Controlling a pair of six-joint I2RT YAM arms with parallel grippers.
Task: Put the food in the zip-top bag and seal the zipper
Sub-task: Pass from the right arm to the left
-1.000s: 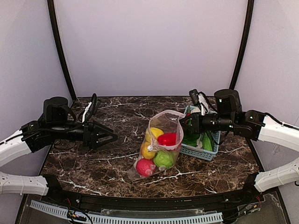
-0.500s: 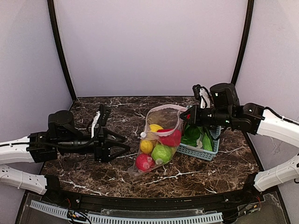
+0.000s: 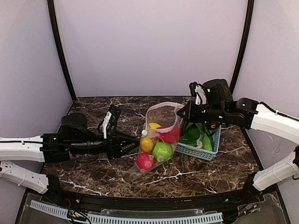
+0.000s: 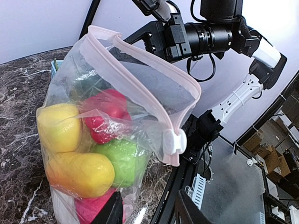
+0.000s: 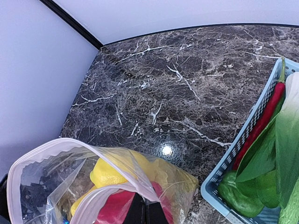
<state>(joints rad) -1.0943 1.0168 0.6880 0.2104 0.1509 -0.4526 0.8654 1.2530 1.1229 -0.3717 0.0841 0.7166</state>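
The clear zip-top bag [image 3: 159,135] stands on the marble table, its mouth open and lifted. Inside lie a yellow lemon [image 4: 58,126], a red fruit [image 4: 105,119], a green apple [image 4: 124,156], an orange-yellow pepper [image 4: 79,172] and a pink-red fruit [image 3: 145,161]. The pinkish zipper [image 4: 140,65] rims the mouth, with a white slider [image 4: 172,141] at one end. My right gripper [image 3: 180,112] is shut on the bag's mouth edge [image 5: 145,198] and holds it up. My left gripper [image 3: 133,146] is open at the bag's left lower side, one of its fingers [image 4: 114,210] against the plastic.
A light-blue slotted basket [image 3: 205,151] stands right of the bag, holding green leafy vegetables [image 5: 261,168] and a red chili [image 5: 264,116]. Walls enclose the table at the back and sides. A black rail runs along the near edge.
My left arm has swung right up to the bag's side. My right gripper has raised the bag's mouth, so the bag stands more upright.
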